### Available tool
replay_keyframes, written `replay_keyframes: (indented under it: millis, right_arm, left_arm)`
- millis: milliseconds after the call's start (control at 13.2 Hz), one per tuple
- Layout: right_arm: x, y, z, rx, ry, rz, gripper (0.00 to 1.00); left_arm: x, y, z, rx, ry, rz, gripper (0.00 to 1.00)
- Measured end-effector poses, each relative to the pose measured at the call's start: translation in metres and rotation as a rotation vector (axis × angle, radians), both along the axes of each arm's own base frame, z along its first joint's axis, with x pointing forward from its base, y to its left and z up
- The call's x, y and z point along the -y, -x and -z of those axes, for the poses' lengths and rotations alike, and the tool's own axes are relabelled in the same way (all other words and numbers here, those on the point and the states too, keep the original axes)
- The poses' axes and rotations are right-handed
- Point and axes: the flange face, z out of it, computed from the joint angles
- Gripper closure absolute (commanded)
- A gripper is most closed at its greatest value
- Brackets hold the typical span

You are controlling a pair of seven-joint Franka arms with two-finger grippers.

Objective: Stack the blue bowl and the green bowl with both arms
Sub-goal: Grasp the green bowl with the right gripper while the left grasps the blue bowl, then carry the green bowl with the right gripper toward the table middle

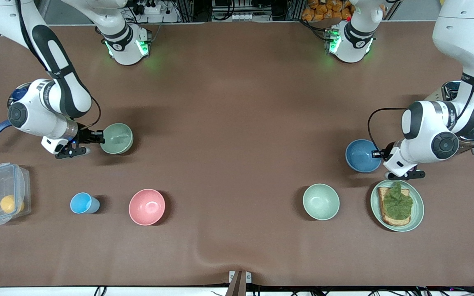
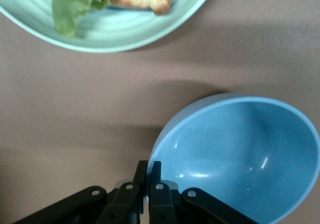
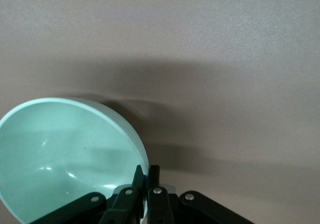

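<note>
Taking the pale mint-green bowl (image 1: 321,201) near the front camera as landmark: the flat green plate with toast and lettuce (image 1: 417,213) lies beside it toward the left arm's end of the desk (image 1: 237,102), and the round pink bowl (image 1: 147,206) well apart toward the right arm's end.

Farther from the front camera than the landmark, and toward the left arm's end, is the round matte mid-blue bowl (image 1: 362,156); the left end effector (image 2: 148,173) is clenched on its rim, one finger inside and one outside.

Farther again, well toward the right arm's end, the round dull sage-green bowl (image 1: 117,138) is pinched at its rim by the right end effector (image 3: 146,175) in the same way.

To do this step well, I judge both should lift straight up, keep the bowls level, and meet over bare desk, with one bowl lowered centred into the other before release.
</note>
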Motion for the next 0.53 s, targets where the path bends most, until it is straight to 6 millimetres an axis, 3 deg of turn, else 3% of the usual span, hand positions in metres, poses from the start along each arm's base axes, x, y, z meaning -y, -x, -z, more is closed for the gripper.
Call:
replay_keyframes:
  millis: [228, 532]
  right_arm:
    - [-0.012, -0.005, -0.009, -0.073, -0.005, 0.091, 1.0]
    - [-0.047, -0.032, -0.063, -0.153, -0.005, 0.182, 1.0]
  left_arm:
    - [-0.001, -0.007, -0.016, 0.034, -0.002, -0.001, 1.0]
    - [-0.005, -0.012, -0.041, 0.077, 0.017, -0.016, 1.0]
